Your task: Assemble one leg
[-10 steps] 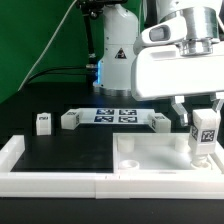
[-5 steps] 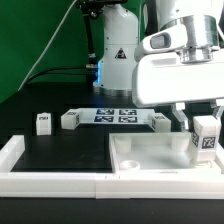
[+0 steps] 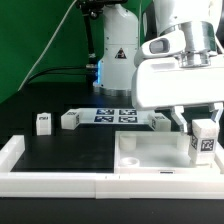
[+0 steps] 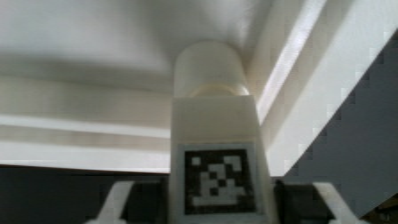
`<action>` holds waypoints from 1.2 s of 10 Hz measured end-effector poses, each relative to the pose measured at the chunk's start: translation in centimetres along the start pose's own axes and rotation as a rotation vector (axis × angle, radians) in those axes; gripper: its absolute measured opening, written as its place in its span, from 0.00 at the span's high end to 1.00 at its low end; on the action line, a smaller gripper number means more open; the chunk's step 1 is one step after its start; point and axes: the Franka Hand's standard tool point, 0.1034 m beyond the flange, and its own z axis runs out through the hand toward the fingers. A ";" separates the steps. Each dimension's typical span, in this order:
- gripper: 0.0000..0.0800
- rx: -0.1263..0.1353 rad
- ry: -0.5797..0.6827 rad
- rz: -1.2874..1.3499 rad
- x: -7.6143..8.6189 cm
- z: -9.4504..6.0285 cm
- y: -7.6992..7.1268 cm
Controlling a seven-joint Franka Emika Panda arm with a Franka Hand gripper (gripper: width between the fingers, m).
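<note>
My gripper (image 3: 204, 128) is shut on a leg (image 3: 204, 140), a small white square post with a black-and-white tag on one face. It holds the leg upright over the exterior view's right corner of the large flat white tabletop piece (image 3: 150, 157). In the wrist view the leg (image 4: 217, 130) runs up between my fingers (image 4: 125, 203), its tag near them and its far end at the white piece's round corner hole. Other legs lie on the black table: one (image 3: 43, 122) at the exterior view's left, one (image 3: 68, 120) beside it, one (image 3: 160, 121) near the marker board.
The marker board (image 3: 113, 116) lies flat at the back middle. Long white border bars (image 3: 50, 180) run along the front and the exterior view's left edge. The robot's base (image 3: 118, 55) stands behind. The tabletop piece has a corner hole (image 3: 130, 161).
My gripper with the leg has moved down a little, still over the tabletop piece's right corner. The tabletop piece has shifted slightly; the other parts have not moved.
</note>
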 end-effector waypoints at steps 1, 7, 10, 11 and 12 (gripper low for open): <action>0.63 0.000 0.000 0.000 0.0 0.0 0.0; 0.19 0.001 -0.002 0.000 0.1 -0.1 -0.1; 0.19 0.004 -0.013 0.000 1.5 -1.7 0.0; 0.19 0.010 -0.037 0.000 1.3 -1.6 -0.1; 0.19 0.009 -0.034 0.000 1.3 -1.6 -0.1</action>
